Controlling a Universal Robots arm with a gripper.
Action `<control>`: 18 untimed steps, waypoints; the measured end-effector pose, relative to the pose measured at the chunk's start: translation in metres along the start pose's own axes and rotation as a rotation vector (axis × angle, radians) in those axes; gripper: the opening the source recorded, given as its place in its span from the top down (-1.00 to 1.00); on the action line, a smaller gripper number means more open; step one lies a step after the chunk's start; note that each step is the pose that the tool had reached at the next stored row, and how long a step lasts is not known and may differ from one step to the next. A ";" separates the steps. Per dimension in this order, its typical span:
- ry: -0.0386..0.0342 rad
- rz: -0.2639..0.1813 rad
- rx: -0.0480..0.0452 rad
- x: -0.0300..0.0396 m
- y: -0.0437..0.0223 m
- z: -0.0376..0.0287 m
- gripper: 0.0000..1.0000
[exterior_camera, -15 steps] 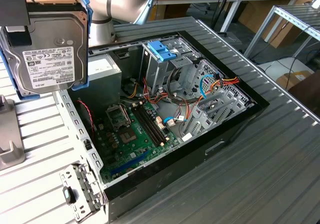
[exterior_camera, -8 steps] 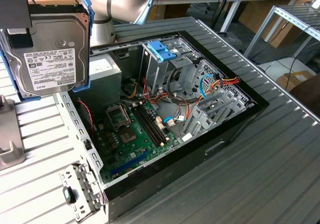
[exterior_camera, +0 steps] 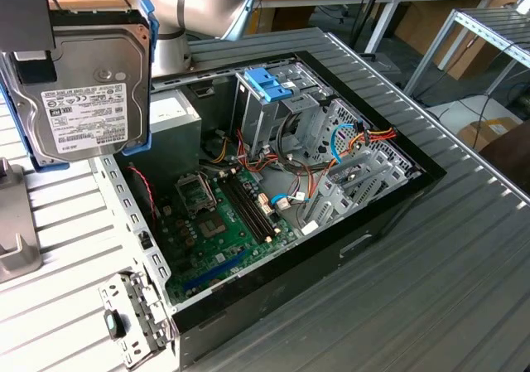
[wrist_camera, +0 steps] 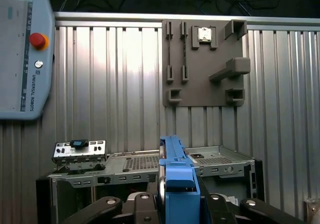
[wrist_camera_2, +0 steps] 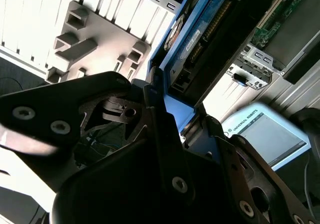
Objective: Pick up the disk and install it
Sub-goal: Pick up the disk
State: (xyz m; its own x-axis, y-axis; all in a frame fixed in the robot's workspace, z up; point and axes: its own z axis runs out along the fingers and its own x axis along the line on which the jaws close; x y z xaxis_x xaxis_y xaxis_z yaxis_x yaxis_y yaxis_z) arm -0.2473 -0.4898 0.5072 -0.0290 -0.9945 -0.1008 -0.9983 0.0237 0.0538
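The black claw [wrist_camera: 177, 204] grips by its edge the flat grey metal disk [exterior_camera: 91, 90] in its light-blue plastic carrier, holding it upright in the air, seemingly to keep it clear of the open black computer case [exterior_camera: 273, 285] and tall metal drive cage [exterior_camera: 257, 123] beyond.

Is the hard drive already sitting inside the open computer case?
No, the disk hangs in the air outside the computer case, at the exterior view's left.

Metal disk [exterior_camera: 89, 90]; blue plastic carrier [wrist_camera: 176, 174]
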 end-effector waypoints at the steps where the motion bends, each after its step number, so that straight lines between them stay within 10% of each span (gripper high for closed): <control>1: -0.0001 0.000 0.0000 0.0007 -0.0001 0.0000 0.26; 18: 0.0000 0.000 0.0000 0.0106 -0.0013 -0.0011 0.26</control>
State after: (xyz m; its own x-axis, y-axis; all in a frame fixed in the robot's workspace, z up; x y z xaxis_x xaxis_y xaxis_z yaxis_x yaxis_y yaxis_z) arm -0.2462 -0.5005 0.5072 -0.0290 -0.9945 -0.1008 -0.9983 0.0237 0.0538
